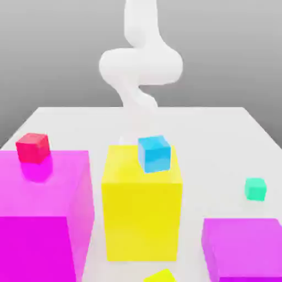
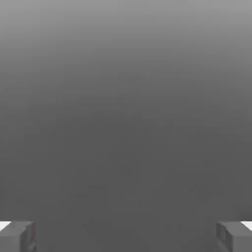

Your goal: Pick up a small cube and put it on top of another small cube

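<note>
In the exterior view, the teal-green cube (image 1: pixel 255 189) is sat on the white table (image 1: pixel 220 137) at the right, well apart from the sky-blue cube (image 1: pixel 154 153), which is parked on the big yellow block (image 1: pixel 142 209); a small red cube (image 1: pixel 33 148) is perched on the magenta block (image 1: pixel 44 215) at the left. In the hand view, the gripper (image 2: pixel 126 236) is seen with its fingertips (image 2: pixel 17 235) spread wide apart and nothing held between them.

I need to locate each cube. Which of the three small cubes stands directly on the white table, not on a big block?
The teal-green cube, at the exterior view's right. The red cube sits on a magenta block, the sky-blue cube on the yellow block.
</note>
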